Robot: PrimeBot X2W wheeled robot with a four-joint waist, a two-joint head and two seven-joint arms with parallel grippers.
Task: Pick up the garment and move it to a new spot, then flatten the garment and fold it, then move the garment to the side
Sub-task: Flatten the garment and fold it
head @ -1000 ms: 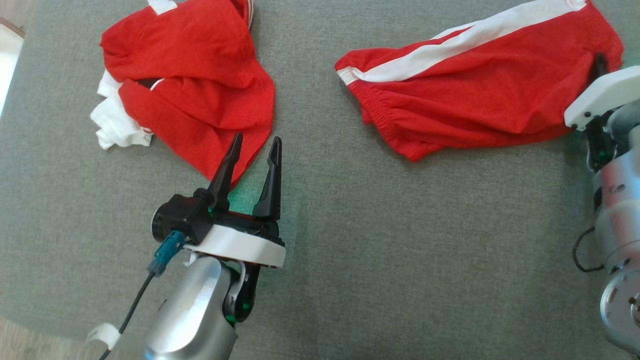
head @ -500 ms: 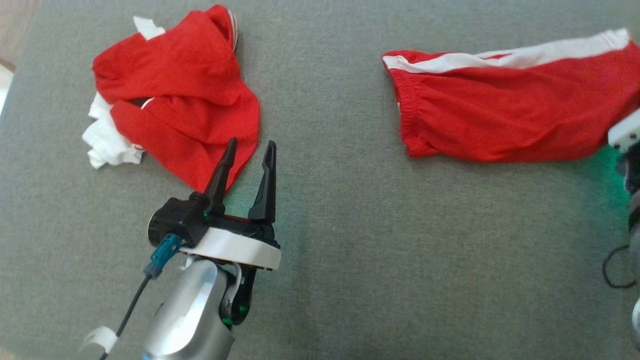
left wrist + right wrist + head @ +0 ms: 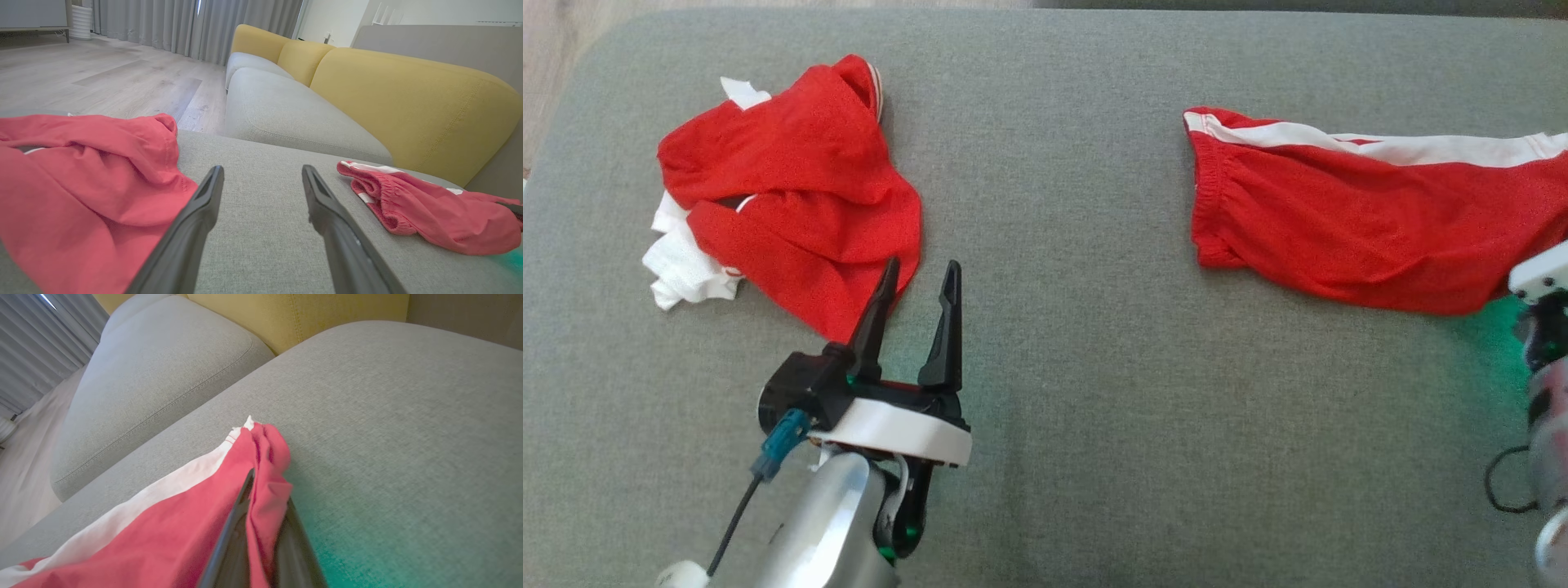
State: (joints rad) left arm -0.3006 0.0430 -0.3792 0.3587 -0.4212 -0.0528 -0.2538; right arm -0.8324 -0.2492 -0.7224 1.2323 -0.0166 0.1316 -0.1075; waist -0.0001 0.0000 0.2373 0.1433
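The garment is a pair of red shorts with a white side stripe, stretched out on the grey cushion at the right. My right gripper is shut on a bunched red edge of it; in the head view its white wrist mount sits at the garment's lower right end. The same shorts lie to the right in the left wrist view. My left gripper stands open and empty, its fingers held above the cushion by the lower tip of a second, crumpled red and white garment.
Both garments lie on a wide grey seat cushion. A yellow sofa back rises behind it, with another grey cushion beyond. Wooden floor lies past the cushion's left edge.
The head camera has tilted, shifting the whole picture. Beyond that, the right gripper has dragged the shorts to the right, away from the crumpled garment. The left gripper has stayed beside that garment.
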